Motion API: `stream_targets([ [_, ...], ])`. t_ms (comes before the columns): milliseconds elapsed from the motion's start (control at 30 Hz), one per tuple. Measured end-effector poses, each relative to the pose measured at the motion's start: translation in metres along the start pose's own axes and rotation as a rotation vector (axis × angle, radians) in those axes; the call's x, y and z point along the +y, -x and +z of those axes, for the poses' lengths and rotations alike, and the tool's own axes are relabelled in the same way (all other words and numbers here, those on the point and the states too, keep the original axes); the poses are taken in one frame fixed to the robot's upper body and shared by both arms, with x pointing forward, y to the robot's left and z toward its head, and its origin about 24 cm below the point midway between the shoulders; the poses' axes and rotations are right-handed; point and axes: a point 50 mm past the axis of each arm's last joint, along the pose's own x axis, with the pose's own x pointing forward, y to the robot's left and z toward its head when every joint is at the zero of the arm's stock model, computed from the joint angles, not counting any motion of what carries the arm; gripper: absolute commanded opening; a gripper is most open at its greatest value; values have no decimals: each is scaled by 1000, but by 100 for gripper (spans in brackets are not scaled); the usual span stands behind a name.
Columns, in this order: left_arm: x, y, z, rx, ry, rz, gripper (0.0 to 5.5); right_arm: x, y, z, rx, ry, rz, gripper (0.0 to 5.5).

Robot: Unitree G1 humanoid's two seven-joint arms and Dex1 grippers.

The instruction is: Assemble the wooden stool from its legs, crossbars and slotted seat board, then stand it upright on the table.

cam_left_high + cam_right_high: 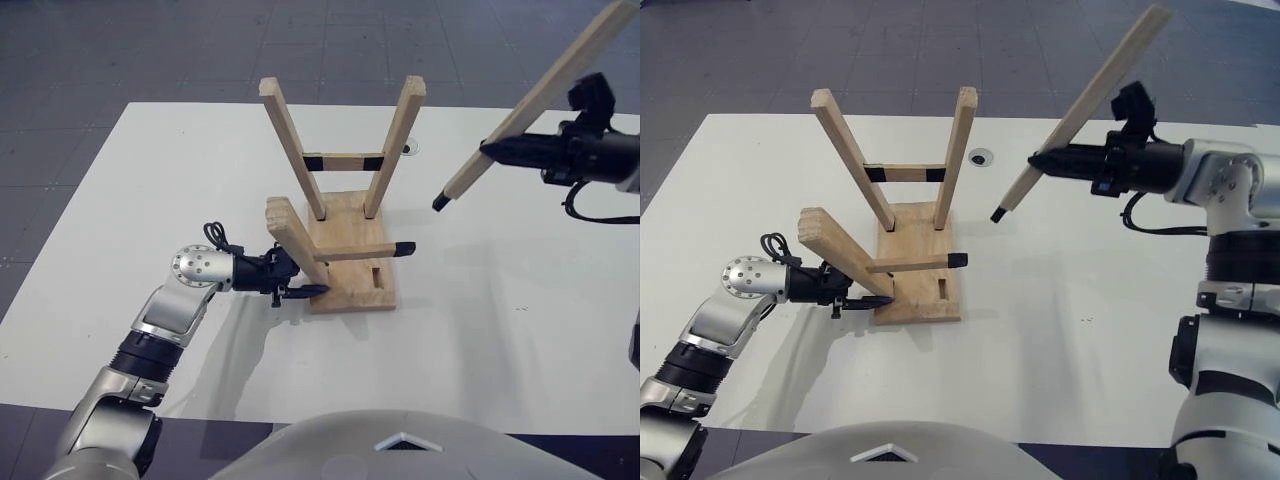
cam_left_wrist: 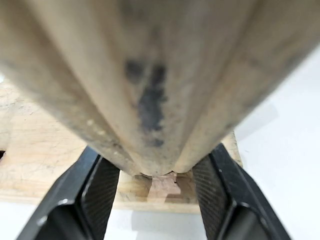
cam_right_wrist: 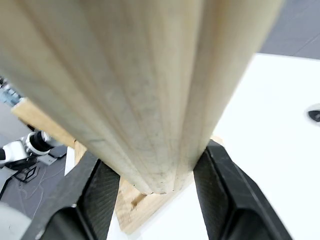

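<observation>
The slotted seat board (image 1: 352, 282) lies flat on the white table. Two legs (image 1: 290, 140) stand in its far side, leaning apart and joined by a crossbar (image 1: 345, 161). A third leg (image 1: 291, 236) stands tilted at the board's near left corner, and my left gripper (image 1: 305, 288) is shut on its base. In the left wrist view the fingers (image 2: 97, 192) clamp that leg (image 2: 150, 75). A crossbar with a black tip (image 1: 365, 251) juts right from it. My right gripper (image 1: 492, 150) holds the fourth leg (image 1: 545, 90) aslant in the air, right of the stool, black-tipped end down.
A small round grommet (image 1: 982, 156) sits in the table just beyond the stool. Bare table (image 1: 500, 330) spreads to the right and front of the board. Dark tiled floor lies past the far table edge.
</observation>
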Motion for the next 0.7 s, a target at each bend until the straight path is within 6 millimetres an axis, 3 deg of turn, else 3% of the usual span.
stream_targets([
  [400,9,1,-2,0,-130,25,206,26,-31,-71,222,123,119,208],
  [700,6,0,-6,-14,-169,37,206,31,-49,-79,190,300,117,208],
])
